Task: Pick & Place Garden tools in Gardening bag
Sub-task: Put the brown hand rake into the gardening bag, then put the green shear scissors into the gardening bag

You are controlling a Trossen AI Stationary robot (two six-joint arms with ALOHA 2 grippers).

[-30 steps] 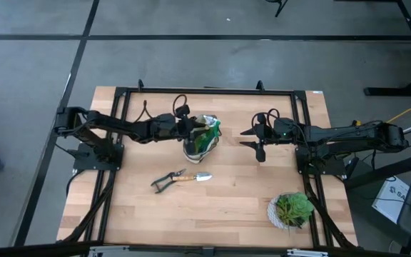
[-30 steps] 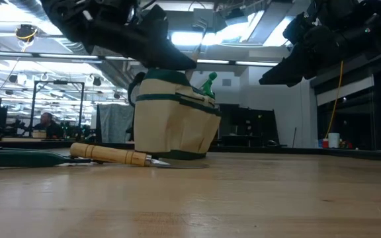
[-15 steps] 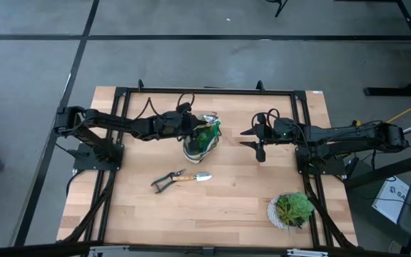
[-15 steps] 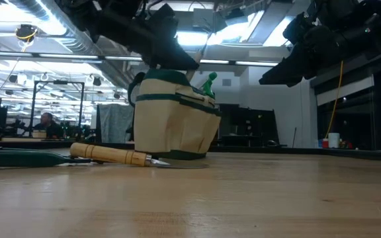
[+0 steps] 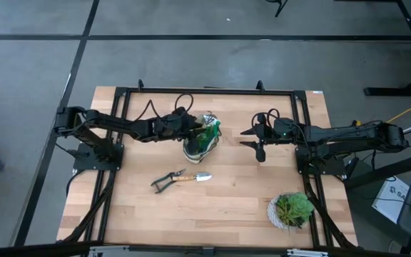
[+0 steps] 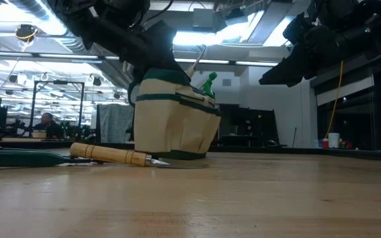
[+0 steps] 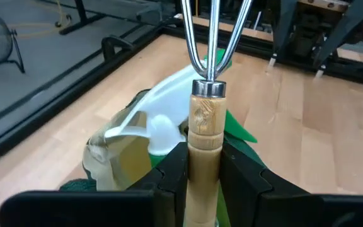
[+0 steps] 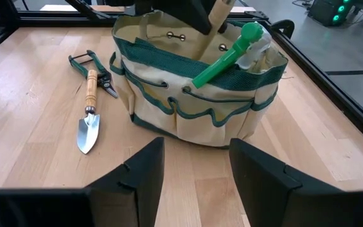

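The cream gardening bag (image 5: 200,144) with dark green trim stands upright on the table, left of its middle and toward the far side. A bright green item (image 8: 229,53) sticks out of it. My left gripper (image 7: 205,157) is over the bag's opening, shut on a wooden-handled tool with metal prongs (image 7: 210,38). The silver trowel (image 8: 88,123) and the green-handled shears (image 8: 90,63) lie flat on the table near the bag. My right gripper (image 5: 257,145) hovers open and empty to the right of the bag. My left gripper pinches the tool's wooden handle (image 7: 205,120) between its two fingers, near the metal collar. The handle runs across the fingers, and the prongs point up. The fingers come from the table's left. The tool is partly down in the bag's opening.
A leafy plant in a white pot (image 5: 291,210) stands near the table's front right corner. A black frame (image 5: 205,91) runs around the table's edges. Bare wood lies between the bag and the pot.
My left gripper has shifted slightly above the bag, still shut on the tool. In the low view the tool's thin metal end now shows over the bag's rim. My right gripper has kept still.
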